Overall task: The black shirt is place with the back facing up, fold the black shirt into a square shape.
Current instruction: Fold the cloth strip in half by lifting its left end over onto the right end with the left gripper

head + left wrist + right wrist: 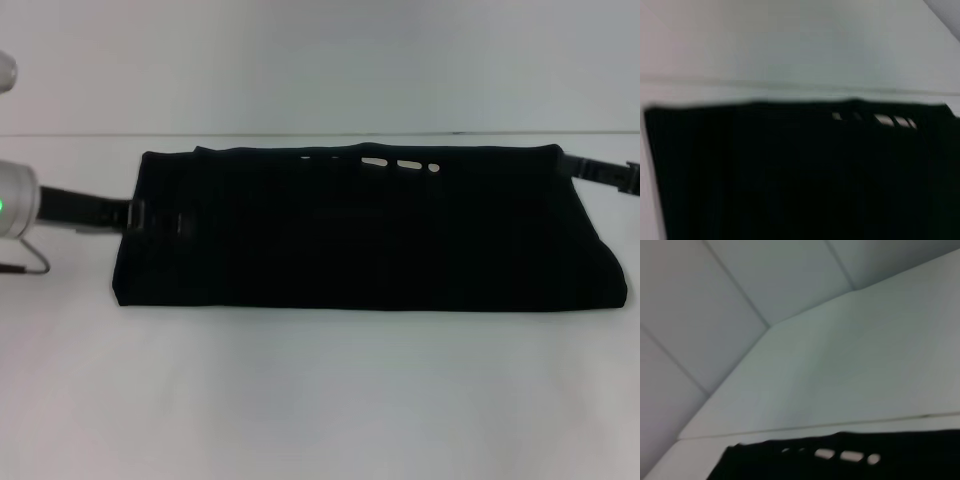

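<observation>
The black shirt (370,230) lay as a wide band on the white table (320,400). The left gripper (140,215) was at its left edge and the right gripper (570,165) its upper right corner; jaw states could not be told.

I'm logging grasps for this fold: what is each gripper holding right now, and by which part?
Neither is holding the black shirt: left gripper at its left end, right gripper at its far right corner. The fingers themselves are hidden.
</observation>
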`<move>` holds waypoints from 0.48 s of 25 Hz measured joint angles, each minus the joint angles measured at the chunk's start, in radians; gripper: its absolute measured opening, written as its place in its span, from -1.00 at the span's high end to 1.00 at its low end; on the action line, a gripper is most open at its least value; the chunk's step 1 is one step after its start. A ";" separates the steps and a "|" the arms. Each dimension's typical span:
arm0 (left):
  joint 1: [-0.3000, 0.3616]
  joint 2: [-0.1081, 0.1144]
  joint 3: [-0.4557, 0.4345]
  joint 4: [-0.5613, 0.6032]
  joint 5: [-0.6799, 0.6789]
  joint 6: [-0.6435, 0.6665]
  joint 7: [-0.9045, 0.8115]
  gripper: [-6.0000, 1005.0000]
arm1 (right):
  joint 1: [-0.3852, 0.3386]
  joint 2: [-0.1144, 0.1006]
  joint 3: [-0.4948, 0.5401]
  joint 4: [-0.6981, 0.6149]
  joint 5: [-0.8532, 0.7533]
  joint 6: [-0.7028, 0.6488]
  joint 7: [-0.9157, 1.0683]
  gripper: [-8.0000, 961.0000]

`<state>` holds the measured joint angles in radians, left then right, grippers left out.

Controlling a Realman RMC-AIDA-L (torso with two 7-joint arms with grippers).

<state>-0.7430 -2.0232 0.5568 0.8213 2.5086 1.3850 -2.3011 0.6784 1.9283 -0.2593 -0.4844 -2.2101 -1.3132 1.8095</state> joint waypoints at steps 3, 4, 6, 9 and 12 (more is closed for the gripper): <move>0.021 0.010 -0.006 0.025 0.005 0.101 -0.048 -0.08 | -0.021 -0.002 0.000 -0.004 -0.001 -0.059 -0.005 -0.60; 0.026 0.012 -0.011 0.026 0.005 0.122 -0.058 -0.08 | -0.025 -0.002 0.000 -0.003 -0.002 -0.070 -0.006 -0.62; 0.030 0.013 -0.025 0.024 0.006 0.146 -0.082 -0.08 | -0.030 -0.002 0.000 -0.002 -0.003 -0.083 -0.007 -0.65; 0.031 0.015 -0.030 0.015 0.022 0.155 -0.141 -0.08 | -0.028 0.001 -0.009 -0.001 -0.005 -0.089 -0.009 -0.71; 0.026 0.019 -0.035 -0.011 0.048 0.160 -0.210 -0.19 | -0.019 0.006 -0.040 -0.003 -0.005 -0.080 -0.010 -0.76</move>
<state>-0.7173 -2.0037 0.5222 0.8102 2.5563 1.5449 -2.5114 0.6591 1.9345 -0.2992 -0.4874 -2.2152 -1.3934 1.7993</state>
